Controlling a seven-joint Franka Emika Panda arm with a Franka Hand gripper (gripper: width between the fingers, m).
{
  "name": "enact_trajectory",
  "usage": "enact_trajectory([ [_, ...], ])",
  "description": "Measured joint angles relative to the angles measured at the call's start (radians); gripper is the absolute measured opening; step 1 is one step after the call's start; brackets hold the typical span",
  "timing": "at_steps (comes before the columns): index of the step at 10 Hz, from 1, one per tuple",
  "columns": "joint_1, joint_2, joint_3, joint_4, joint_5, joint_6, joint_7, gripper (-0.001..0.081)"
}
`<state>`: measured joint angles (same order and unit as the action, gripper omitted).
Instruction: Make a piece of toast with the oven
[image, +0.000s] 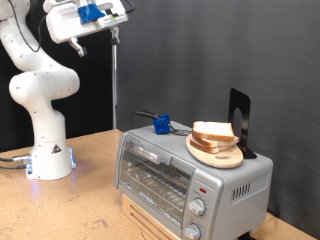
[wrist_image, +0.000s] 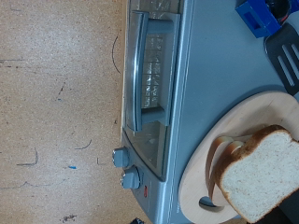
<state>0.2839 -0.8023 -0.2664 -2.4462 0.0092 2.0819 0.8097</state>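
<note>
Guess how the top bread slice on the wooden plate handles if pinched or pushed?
The top piece of toast looks soft and light, so it likely squashes or bends under a firm pinch. It overhangs the round wooden plate in the wrist view, so a push may slide it off. The pincer is high above the oven.

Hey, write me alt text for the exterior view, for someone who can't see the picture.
A silver toaster oven sits on a wooden table with its door shut, and a stack of toast rests on a round wooden plate on top of it. The white robot arm stands at the view's left, its pincer raised high near the top edge, holding nothing.
</note>
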Motion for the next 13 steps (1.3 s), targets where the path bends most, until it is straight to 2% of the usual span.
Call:
enact_trajectory([
  [1, -0.002, 0.000, 0.000, 0.001, 0.006, -0.021, 0.023, 0.0682],
  [2, 0.001, -0.001, -0.005, 0.003, 0.014, -0.057, 0.004, 0.0682],
  [3, 0.006, -0.002, -0.019, 0.000, 0.046, -0.057, -0.016, 0.0682],
  [5, 0.010, 0.015, -0.053, -0.021, 0.132, 0.038, -0.011, 0.0682],
  [7, 0.027, 0.072, -0.096, -0.021, 0.182, 0.064, -0.051, 0.0682],
  [9, 0.079, 0.163, -0.181, 0.029, 0.211, -0.081, -0.154, 0.0682],
  [10, 0.101, 0.212, -0.212, 0.052, 0.219, -0.104, -0.206, 0.0682],
  [13, 0.123, 0.290, -0.236, 0.062, 0.248, -0.079, -0.289, 0.0682],
])
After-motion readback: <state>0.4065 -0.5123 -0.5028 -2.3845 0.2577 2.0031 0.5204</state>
